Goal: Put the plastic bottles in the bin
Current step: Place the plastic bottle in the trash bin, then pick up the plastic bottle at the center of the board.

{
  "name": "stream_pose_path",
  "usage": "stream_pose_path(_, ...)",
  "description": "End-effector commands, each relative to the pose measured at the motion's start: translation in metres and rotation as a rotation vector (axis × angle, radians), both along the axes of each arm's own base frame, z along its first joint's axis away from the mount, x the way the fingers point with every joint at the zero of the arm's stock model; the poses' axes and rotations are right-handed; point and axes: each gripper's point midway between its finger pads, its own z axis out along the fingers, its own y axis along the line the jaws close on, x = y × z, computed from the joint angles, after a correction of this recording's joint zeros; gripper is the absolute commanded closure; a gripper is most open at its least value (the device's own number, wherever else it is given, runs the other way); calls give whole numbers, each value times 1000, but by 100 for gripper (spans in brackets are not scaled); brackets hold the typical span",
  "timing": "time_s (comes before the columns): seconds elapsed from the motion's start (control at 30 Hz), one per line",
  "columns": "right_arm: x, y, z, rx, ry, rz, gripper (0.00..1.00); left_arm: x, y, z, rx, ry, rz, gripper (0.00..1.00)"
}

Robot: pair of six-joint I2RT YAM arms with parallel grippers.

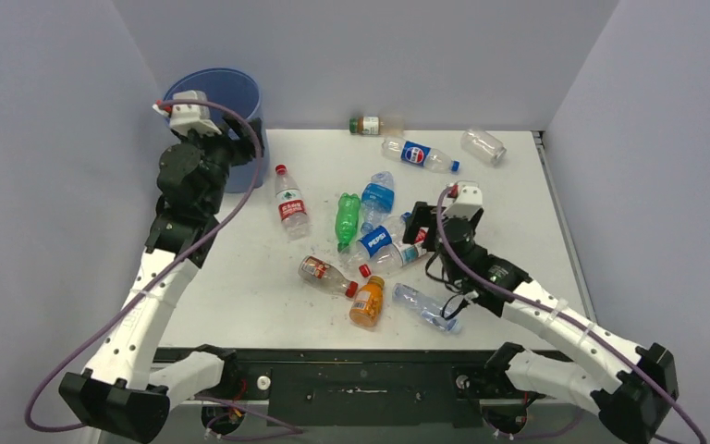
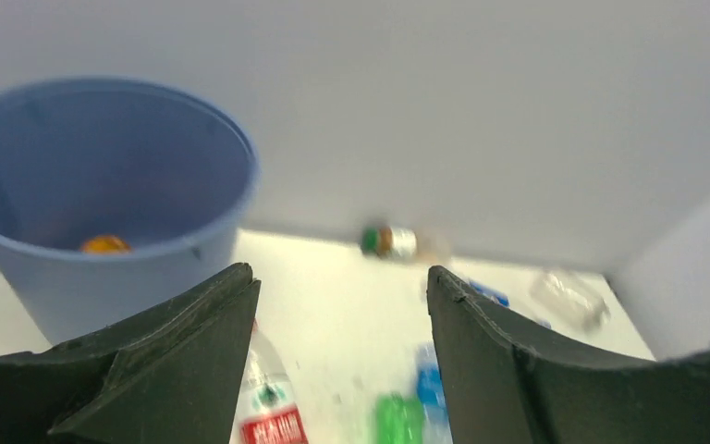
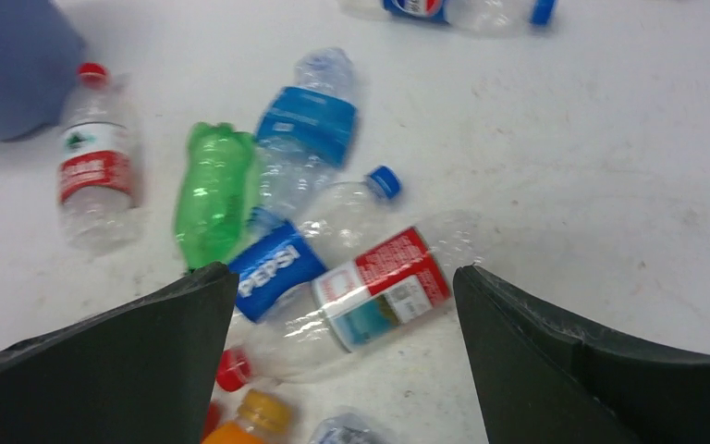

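- Top external: left pincer (image 1: 194, 118) hangs at the near rim of the bin (image 1: 240, 92). A purple cable (image 1: 240, 199) loops past its wrist.
- Right pincer (image 1: 420, 231) is well above the table (image 1: 518, 222), at the right edge of a loose cluster of plastic bottles (image 1: 325, 274).
- Count on the table: eleven bottles. Eight are in the cluster, under and to the left of the right pincer. Three lie in a row well beyond it, by the back wall.
- By kind: two with Pepsi labels, one green, one orange, and one far bottle with a green cap. The rest are clear or tinted.
- Left wrist: fingers (image 2: 194, 370) stand apart with nothing between them.
- Bin is ahead and left of the left finger. One orange object (image 2: 104, 244) is dropping into it, too blurred to name.
- Green-capped bottle (image 2: 388, 241) lies straight ahead between the fingers, at the wall.
- Right wrist: fingers (image 3: 148, 370) stand wide apart and empty, straddling two bottles that lie side by side: the Pepsi bottle (image 3: 277, 268) and the red-labelled bottle (image 3: 384, 287).
- Whether either finger touches them, cannot tell.
- Green bottle (image 3: 214, 190) lies ahead of the left finger, against the Pepsi bottle. The blue-labelled bottle (image 3: 305, 125) lies just right of the green one.
- Orange bottle (image 3: 259, 416) is just beside the left finger, on its inner side.
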Motion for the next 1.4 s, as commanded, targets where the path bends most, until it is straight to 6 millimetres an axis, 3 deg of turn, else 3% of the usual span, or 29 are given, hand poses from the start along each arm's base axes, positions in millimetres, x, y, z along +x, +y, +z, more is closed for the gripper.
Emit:
stream_pose_path(0.0, 19, -20, -48, 192, 193, 38, 10, -38, -58, -70, 79, 199, -249, 34)
stream_pose_path(0.13, 28, -43, -76, 300, 244, -26, 10, -62, -86, -119, 68, 280, -398, 32)
stream_pose_path(0.3, 28, -41, -101, 373, 279, -43, 10, -84, -100, -158, -15, 346, -496, 30)
stream_pose_path(0.4, 25, -33, -106, 387, 304, -3, 10, -98, -102, -162, 1, 378, -543, 26)
stream_pose_path(0.5, 11, -29, -112, 289, 347, 55, 10, -108, -91, -165, 63, 389, -520, 22)
stream_pose_path(0.63, -22, -21, -125, 117, 426, 112, 10, -115, -82, -175, 51, 374, -485, 13)
stream_pose_path(0.7, -41, -16, -132, 50, 460, 130, 10, -118, -86, -169, 42, 355, -508, 2)
stream_pose_path(0.93, -80, -17, -143, -207, 503, 94, 10, -121, -88, -171, 28, 388, -520, 4)
stream_pose_path(1.2, -88, -16, -172, -424, 554, 60, 10, -123, -87, -169, 20, 369, -519, 4)
stream_pose_path(1.37, -81, -16, -174, -450, 543, 34, 10, -124, -91, -169, 19, 368, -542, 4)
